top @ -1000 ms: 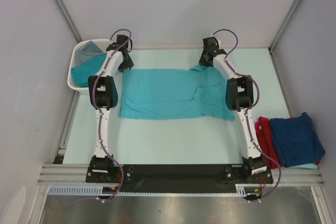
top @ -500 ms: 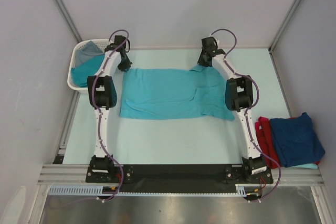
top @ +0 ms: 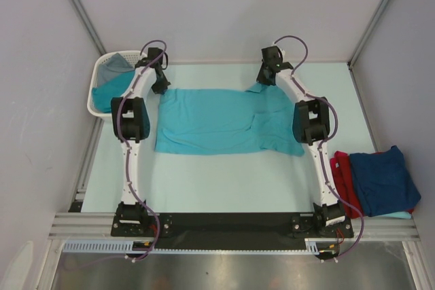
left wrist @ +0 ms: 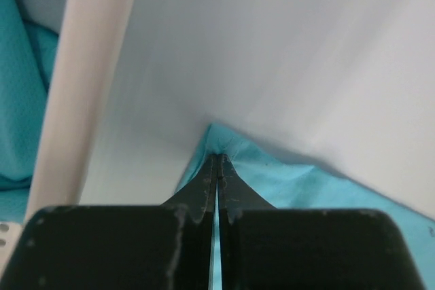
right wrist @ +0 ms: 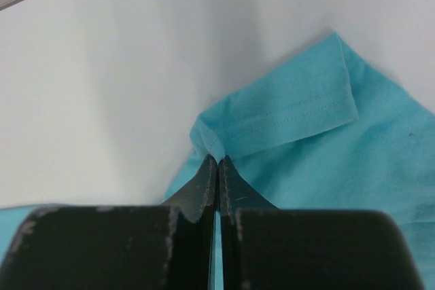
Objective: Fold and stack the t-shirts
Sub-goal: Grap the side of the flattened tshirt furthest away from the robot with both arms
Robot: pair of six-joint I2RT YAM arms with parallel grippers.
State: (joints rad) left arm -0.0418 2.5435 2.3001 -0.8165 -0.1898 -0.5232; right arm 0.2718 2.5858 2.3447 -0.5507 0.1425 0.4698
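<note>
A teal t-shirt (top: 217,120) lies spread flat across the middle of the table, partly folded at its right side. My left gripper (top: 162,87) is shut on the shirt's far left corner (left wrist: 228,146), the cloth pinched between the black fingertips. At the far right corner, my right gripper (top: 262,81) is shut on a folded-over hem (right wrist: 217,142) of the same shirt. A navy t-shirt (top: 385,181) rests on a red t-shirt (top: 342,174) at the right edge of the table.
A white slotted basket (top: 99,73) at the far left holds teal and grey cloth. Grey walls enclose the table at the back and both sides. The arm bases sit on a black rail (top: 231,223) at the near edge.
The left gripper has closed on the shirt's far left corner. The right gripper stayed shut on its corner, and the shirt has barely shifted.
</note>
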